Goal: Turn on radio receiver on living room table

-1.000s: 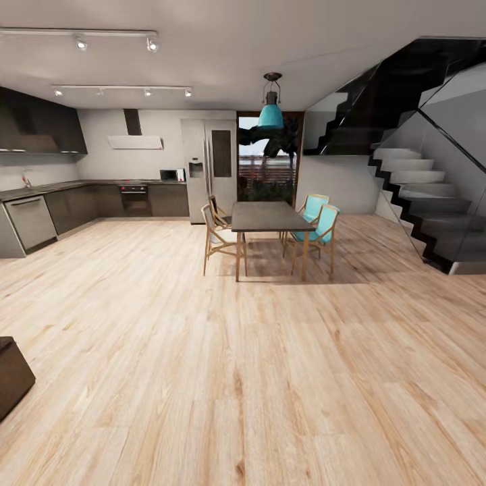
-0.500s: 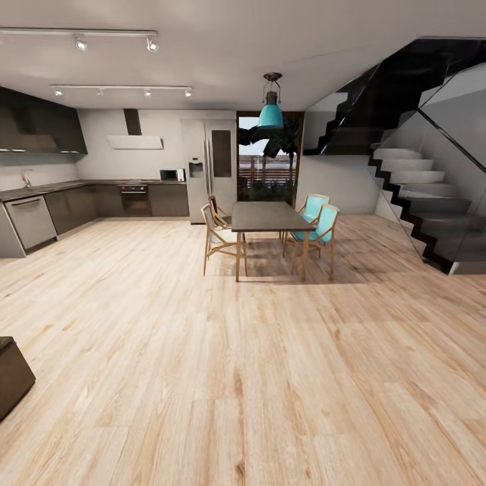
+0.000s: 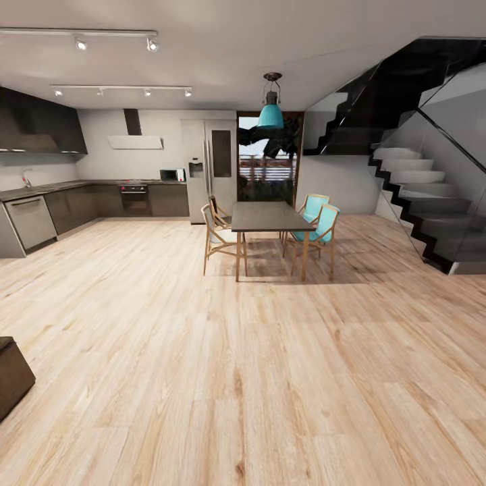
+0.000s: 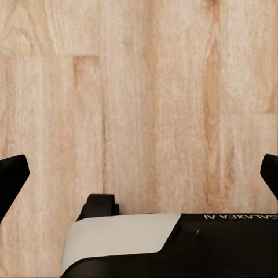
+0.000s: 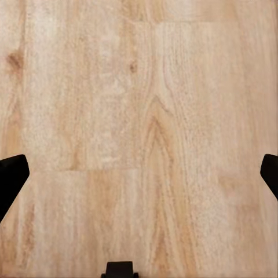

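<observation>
Wood floor [image 3: 270, 378], dining table [image 3: 268, 216], seemingly unchanged

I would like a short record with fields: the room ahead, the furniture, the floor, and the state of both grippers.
room ahead: kitchen-dining area with dark kitchen cabinets
furniture: dark rectangular dining table, turquoise wooden chairs, teal pendant lamp
stairs: black staircase at right
floor: light wood floor
left gripper: open, above floor
right gripper: open, above floor

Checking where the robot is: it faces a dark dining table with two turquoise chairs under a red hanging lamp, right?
Not quite: the head view shows the hanging lamp is turquoise, not red. The dark dining table and two turquoise chairs are as you say.
</observation>
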